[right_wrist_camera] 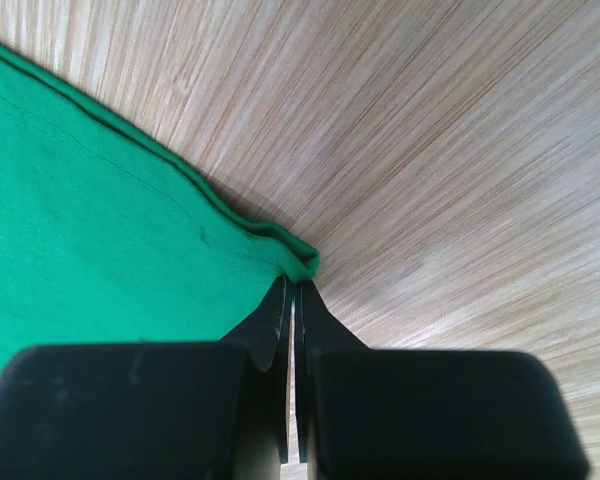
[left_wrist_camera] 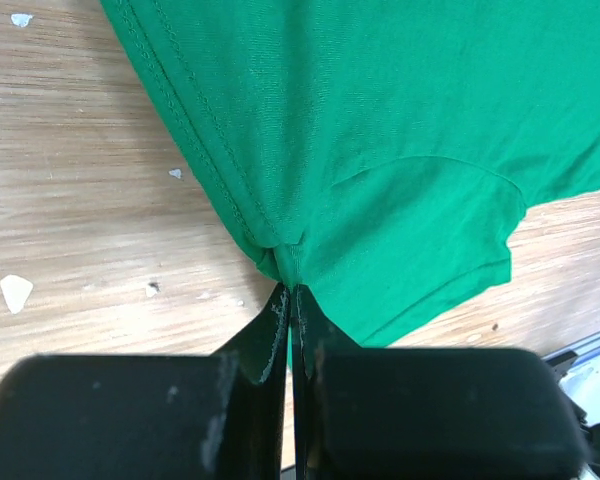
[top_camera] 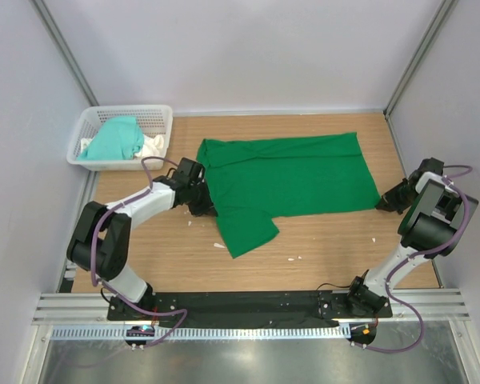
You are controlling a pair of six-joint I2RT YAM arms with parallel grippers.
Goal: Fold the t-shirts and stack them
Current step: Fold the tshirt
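Seen from above, the large deep emerald green fabric t-shirt (top_camera: 304,176) lay spread on the light wooden table (top_camera: 336,240), stretched between the two sets of fingers. The left gripper (left_wrist_camera: 290,292) was clamped on it, and its wrist camera showed what the overhead missed: jaws pinched tight where sleeve met shoulder. The right gripper (right_wrist_camera: 292,285) had closed on the hem corner, wood grain beyond its tips. Only the top view caught the paler mint-teal t-shirt (top_camera: 116,140), bunched in the white plastic lattice basket (top_camera: 156,116), well beyond the left fingers.
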